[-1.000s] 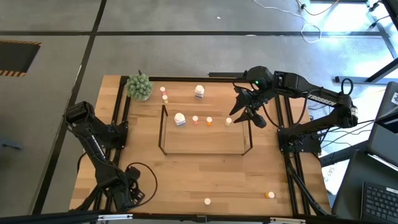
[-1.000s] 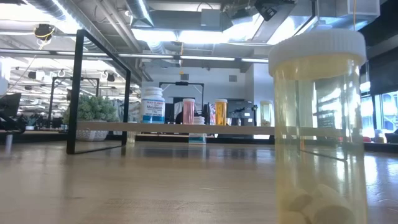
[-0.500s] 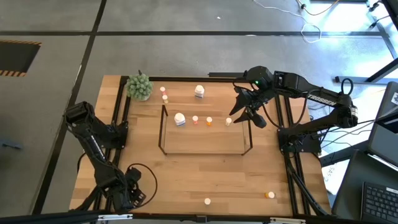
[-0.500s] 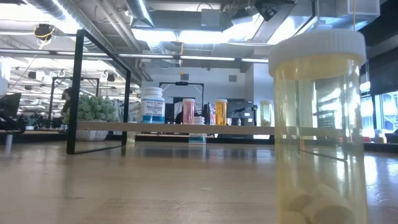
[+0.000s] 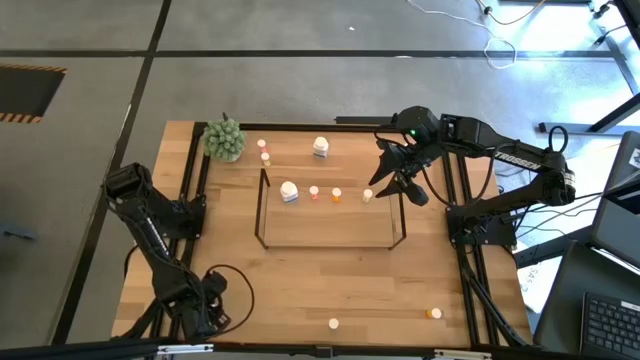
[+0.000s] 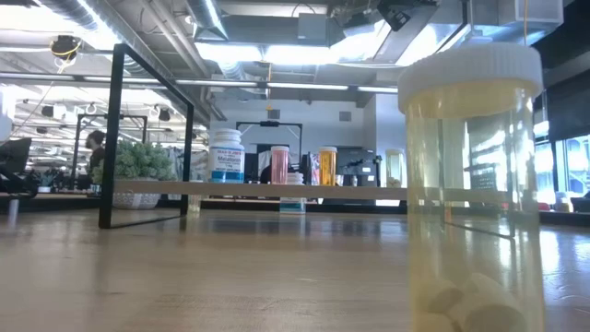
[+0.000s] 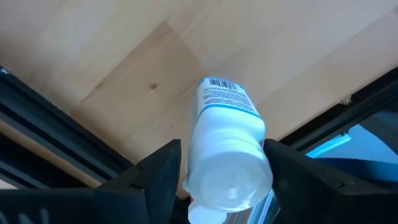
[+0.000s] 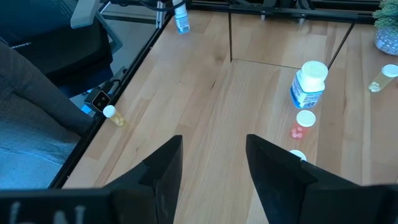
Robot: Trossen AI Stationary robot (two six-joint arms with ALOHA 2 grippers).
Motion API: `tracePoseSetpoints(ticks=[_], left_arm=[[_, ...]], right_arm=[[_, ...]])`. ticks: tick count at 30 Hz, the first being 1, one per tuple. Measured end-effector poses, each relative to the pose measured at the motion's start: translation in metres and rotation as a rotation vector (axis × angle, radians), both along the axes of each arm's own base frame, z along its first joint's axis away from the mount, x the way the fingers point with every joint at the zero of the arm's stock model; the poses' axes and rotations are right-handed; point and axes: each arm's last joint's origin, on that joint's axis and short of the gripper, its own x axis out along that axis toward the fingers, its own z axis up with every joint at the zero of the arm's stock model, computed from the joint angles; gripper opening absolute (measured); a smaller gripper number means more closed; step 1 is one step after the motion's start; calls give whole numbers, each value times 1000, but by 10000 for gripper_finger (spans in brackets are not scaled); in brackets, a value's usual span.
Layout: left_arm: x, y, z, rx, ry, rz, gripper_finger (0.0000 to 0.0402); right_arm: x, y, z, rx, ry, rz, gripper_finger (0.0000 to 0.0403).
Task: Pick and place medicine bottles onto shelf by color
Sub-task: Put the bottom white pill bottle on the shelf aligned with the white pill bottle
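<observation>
1. two arms at a wooden table (image 5: 300,280). the left gripper (image 7: 217,186) sits low at the near left corner; in its wrist view a white bottle with blue label (image 7: 225,143) stands between its fingers (image 7: 163,171), cap toward the camera. the fingers flank the bottle on both sides; whether they press it cannot be told.
2. right gripper (image 5: 392,180) hangs just beside the far right end of the shelf (image 5: 330,240), its jaws spread with nothing between them; its two dark fingers (image 8: 165,174) show apart in the wrist view.
3. shelf: black wire frame with light wood board, at the table's middle.
4. on the shelf's far edge, a row from left to right: one larger white bottle (image 5: 289,191), one pink bottle (image 5: 314,192), one orange bottle (image 5: 336,195), one cream bottle (image 5: 368,196).
5. behind the shelf: one white bottle (image 5: 320,147), and two small bottles (image 5: 264,151) near a green plant (image 5: 224,139).
6. near edge of table: one cream bottle (image 5: 334,323) and one orange-tinted bottle (image 5: 433,313), well apart.
7. low view: a clear yellowish bottle with white cap (image 6: 472,184) fills the right foreground.
</observation>
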Motion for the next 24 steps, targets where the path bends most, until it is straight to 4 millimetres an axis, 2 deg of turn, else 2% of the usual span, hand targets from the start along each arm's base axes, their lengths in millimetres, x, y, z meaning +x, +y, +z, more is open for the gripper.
tracePoseSetpoints(ticks=[8, 18, 24], left_arm=[[0, 0, 0, 0, -2, -6, 160], [7, 3, 2, -16, -11, 21, 159], [20, 11, 19, -63, -72, -1, 157]], right_arm=[[0, 0, 0, 1, 0, 1, 179], [-1, 3, 1, 80, -21, 82, 179], [-1, 3, 1, 80, -17, 80, 179]])
